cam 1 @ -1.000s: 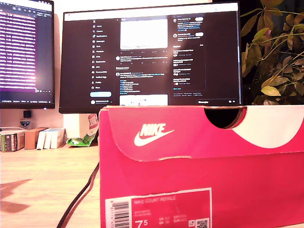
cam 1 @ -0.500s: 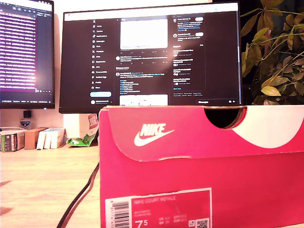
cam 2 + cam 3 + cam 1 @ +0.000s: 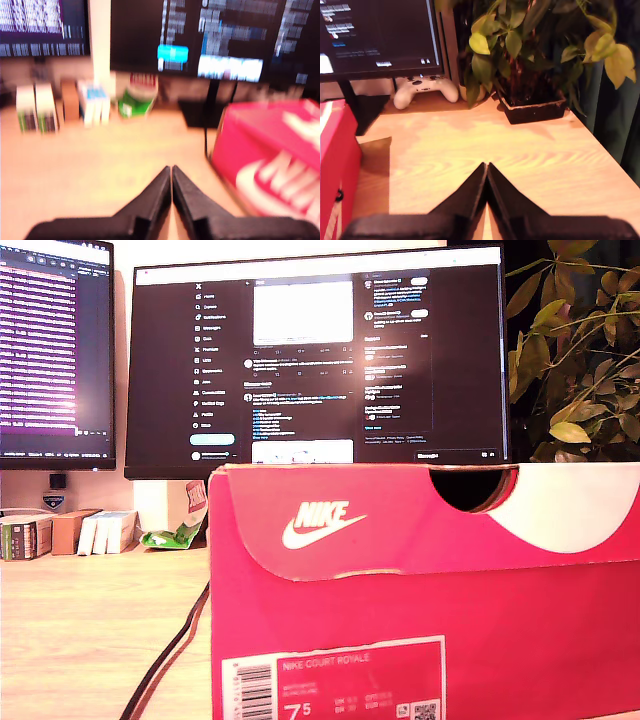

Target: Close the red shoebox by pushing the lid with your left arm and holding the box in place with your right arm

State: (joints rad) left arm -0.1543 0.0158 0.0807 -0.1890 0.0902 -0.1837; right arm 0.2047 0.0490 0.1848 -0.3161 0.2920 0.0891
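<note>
Standing on the desk (image 3: 80,630) before the monitor (image 3: 315,360), red shoebox (image 3: 420,590), lid (image 3: 400,515) apparently down already; my first gripper (image 3: 171,172) and my second gripper (image 3: 486,169), both clenched empty, flank it without contact, presumably clear.

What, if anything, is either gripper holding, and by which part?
Nothing is held. My first gripper and my second gripper are both shut on nothing, above bare desk beside the shoebox.
</note>
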